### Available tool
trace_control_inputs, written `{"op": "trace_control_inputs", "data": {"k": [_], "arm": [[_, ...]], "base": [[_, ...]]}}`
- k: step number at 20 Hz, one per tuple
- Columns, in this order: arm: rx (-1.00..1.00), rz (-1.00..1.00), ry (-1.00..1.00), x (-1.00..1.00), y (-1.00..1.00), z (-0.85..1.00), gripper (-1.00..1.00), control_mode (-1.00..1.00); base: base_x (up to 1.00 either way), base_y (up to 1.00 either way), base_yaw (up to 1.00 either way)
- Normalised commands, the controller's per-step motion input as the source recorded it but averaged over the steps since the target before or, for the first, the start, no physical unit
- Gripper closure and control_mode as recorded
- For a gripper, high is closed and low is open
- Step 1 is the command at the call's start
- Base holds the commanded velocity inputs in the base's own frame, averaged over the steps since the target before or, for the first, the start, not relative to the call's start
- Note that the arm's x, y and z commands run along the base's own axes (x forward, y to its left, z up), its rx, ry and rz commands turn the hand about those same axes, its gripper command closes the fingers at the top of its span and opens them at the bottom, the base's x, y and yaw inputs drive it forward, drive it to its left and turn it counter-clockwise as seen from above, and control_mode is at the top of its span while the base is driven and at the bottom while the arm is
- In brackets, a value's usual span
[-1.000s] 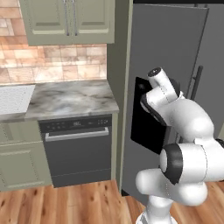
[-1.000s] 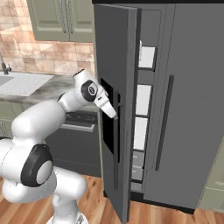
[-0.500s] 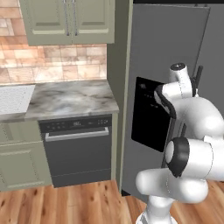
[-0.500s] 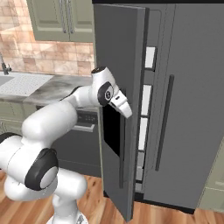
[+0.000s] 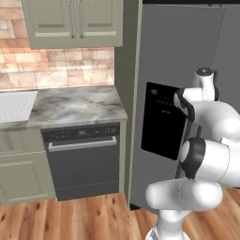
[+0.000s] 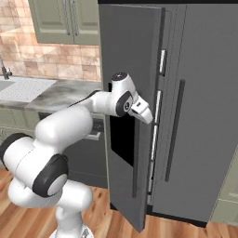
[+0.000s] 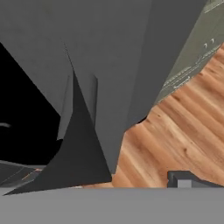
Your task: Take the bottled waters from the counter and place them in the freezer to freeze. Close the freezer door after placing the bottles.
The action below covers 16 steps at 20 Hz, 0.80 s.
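- The freezer door (image 6: pixel 128 69) stands ajar, swung partly out from the freezer (image 6: pixel 158 107), and it is the main thing in my way.
- Between the door's free edge and the freezer front only a narrow slit shows, with white shelf edges (image 6: pixel 161 62) inside it.
- My gripper (image 6: pixel 145 114) sits close against the door's outer face, beside the black dispenser panel (image 5: pixel 162 121).
- Left of the door, the counter (image 5: pixel 75 105) top lies bare.
- Below the door, wood floor (image 7: pixel 175 140) lies open.
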Motion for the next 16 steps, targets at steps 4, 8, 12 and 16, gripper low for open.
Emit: {"op": "trace_control_inputs", "data": {"k": [4, 8, 12, 16], "arm": [[0.00, 0.07, -0.01, 0.32, -0.06, 0.01, -1.00, -1.00], [0.00, 0.03, 0.00, 0.38, -0.02, 0.01, -1.00, -1.00], [0.00, 0.02, 0.00, 0.37, -0.03, 0.00, -1.00, -1.00], [0.00, 0.02, 0.00, 0.37, -0.07, 0.00, -1.00, -1.00]], "base": [[0.00, 0.00, 0.00], [0.00, 0.00, 0.00], [0.00, 0.00, 0.00], [0.00, 0.00, 0.00]]}}
